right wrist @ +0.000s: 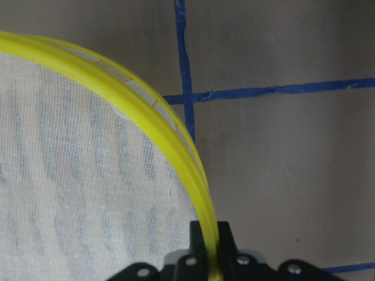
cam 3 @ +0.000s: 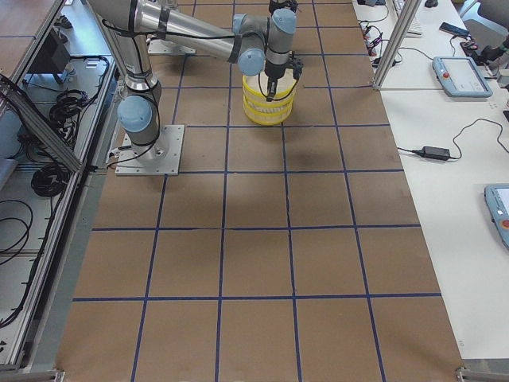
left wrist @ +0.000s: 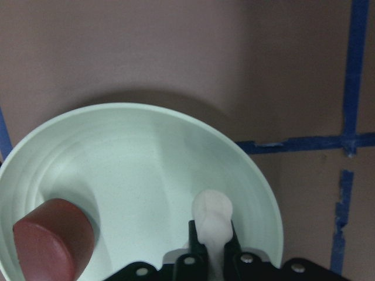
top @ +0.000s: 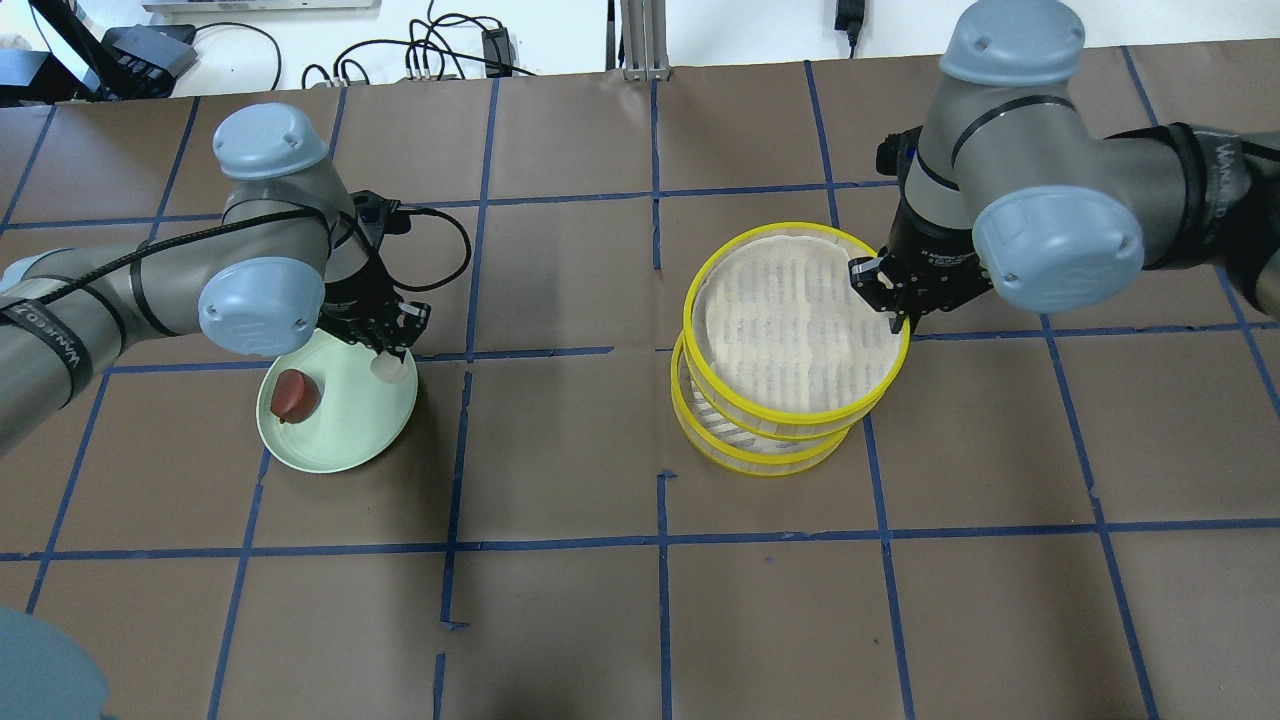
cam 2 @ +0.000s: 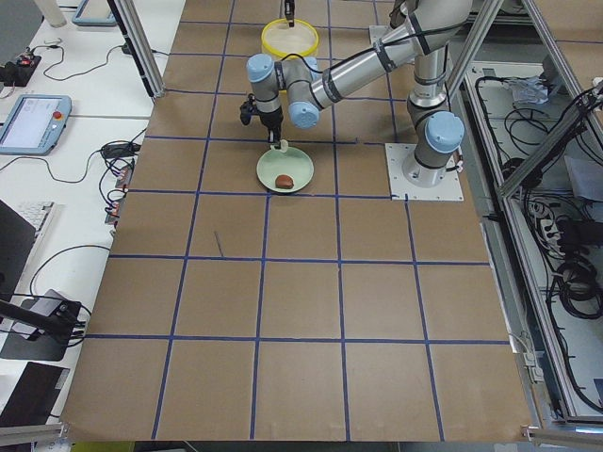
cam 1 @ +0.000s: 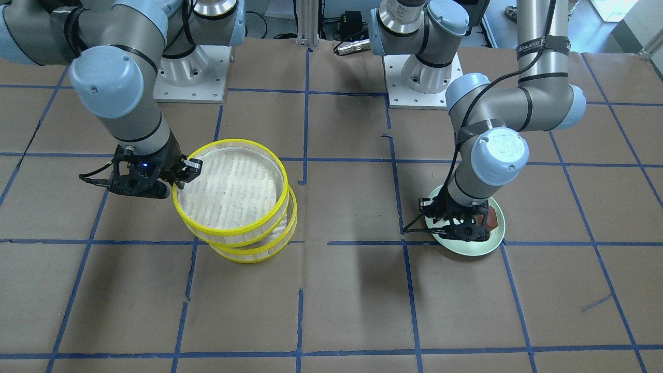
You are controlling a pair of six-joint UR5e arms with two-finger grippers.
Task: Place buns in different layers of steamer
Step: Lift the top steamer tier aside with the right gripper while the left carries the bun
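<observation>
Left claw (left wrist: 212, 240) pinches the white bun (left wrist: 212, 211) between its fingers, above the near edge of the pale green plate (top: 340, 460). The reddish-brown bun (top: 295, 395) lies on the plate's far side, apart from the claw. The white bun looks soft and light, so it probably needs only a gentle squeeze across its middle.

Right claw (right wrist: 210, 234) is clamped over the yellow rim of the steamer's upper tier (top: 790, 320). That tier sits offset over the lower tier (top: 770, 468) on the brown papered surface (top: 560, 450), and both tiers are empty. It may be lifted clear, though the views leave this uncertain. The tier appears light and stiff-rimmed. Held at one point on the rim, it is likely to tip.
</observation>
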